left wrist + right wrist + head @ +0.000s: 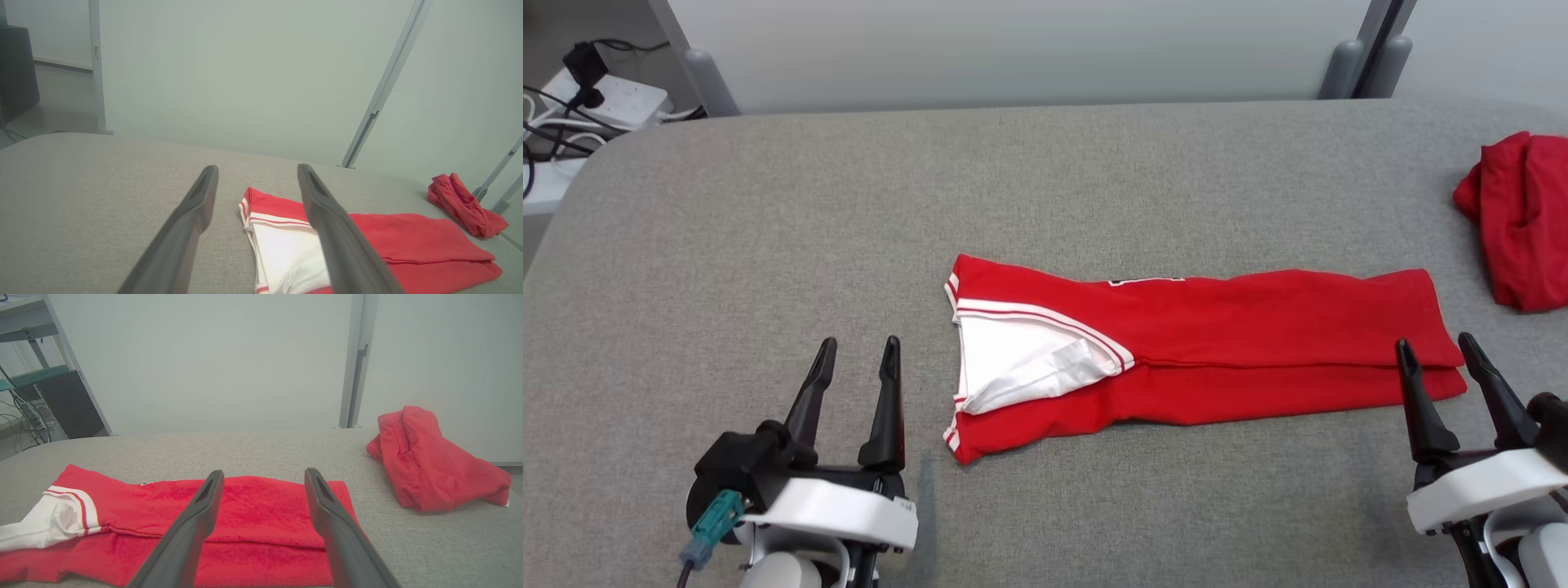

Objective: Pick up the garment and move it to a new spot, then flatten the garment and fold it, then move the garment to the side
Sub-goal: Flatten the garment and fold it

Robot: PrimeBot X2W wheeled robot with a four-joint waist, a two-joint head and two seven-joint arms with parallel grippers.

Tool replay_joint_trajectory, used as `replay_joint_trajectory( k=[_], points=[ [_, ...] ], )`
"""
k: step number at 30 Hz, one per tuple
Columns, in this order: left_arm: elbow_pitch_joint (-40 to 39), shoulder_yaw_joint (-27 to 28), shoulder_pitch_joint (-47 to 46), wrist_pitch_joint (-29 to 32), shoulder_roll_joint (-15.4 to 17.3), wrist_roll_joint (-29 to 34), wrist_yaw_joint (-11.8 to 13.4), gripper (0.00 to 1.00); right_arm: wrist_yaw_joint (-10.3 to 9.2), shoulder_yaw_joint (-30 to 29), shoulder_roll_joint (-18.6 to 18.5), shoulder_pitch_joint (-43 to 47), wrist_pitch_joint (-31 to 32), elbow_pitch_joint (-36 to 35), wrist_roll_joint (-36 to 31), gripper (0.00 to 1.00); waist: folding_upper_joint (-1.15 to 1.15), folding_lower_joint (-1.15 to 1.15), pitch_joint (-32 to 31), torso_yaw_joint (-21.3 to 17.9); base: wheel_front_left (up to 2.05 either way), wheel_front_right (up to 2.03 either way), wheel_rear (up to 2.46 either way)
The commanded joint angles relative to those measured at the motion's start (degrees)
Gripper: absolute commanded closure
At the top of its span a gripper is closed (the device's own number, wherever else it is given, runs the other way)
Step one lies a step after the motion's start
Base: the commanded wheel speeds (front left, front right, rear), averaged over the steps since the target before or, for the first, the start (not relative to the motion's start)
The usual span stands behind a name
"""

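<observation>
Lying folded lengthwise on the grey padded table (768, 229), the red white-trimmed jersey (1258, 327) is ungripped; left gripper (860, 343) beside its neck end and right gripper (1435, 343) at its hem end both stand spread, empty.

Crumpled red cloth (1519, 220) at grey table's (768, 245) right edge; white power strip (617, 100) beyond left corner.
</observation>
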Motion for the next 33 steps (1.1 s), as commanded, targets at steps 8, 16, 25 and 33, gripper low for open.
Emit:
replay_joint_trajectory(
  k=[8,16,25,33],
  points=[
    [-2.33,7.19,3.79,-0.58,-1.64,6.36,-3.73,0.0,-0.17,0.24,1.23,3.93,-0.68,-3.35,-0.78,0.0,0.0,0.0,-3.3,0.24,0.0,0.0,0.0],
    [-1.52,10.03,7.55,-0.59,-2.62,11.05,-6.55,0.0,-0.17,0.8,2.19,7.33,-0.68,-3.76,-0.64,0.0,0.0,0.0,-6.29,-0.42,0.0,0.0,0.0],
    [-1.73,11.54,9.89,-0.59,-3.09,12.38,-7.54,0.0,-0.17,1.03,2.26,8.4,-0.68,-3.89,-0.19,0.0,0.0,0.0,-7.89,-0.85,0.0,0.0,0.0],
    [-1.8,11.16,10.66,-0.59,-3.11,12.22,-7.31,0.0,-0.17,0.49,2.44,9.07,-0.68,-4.13,-0.08,0.0,0.0,0.0,-8.43,-0.4,0.0,0.0,0.0]
  ],
)
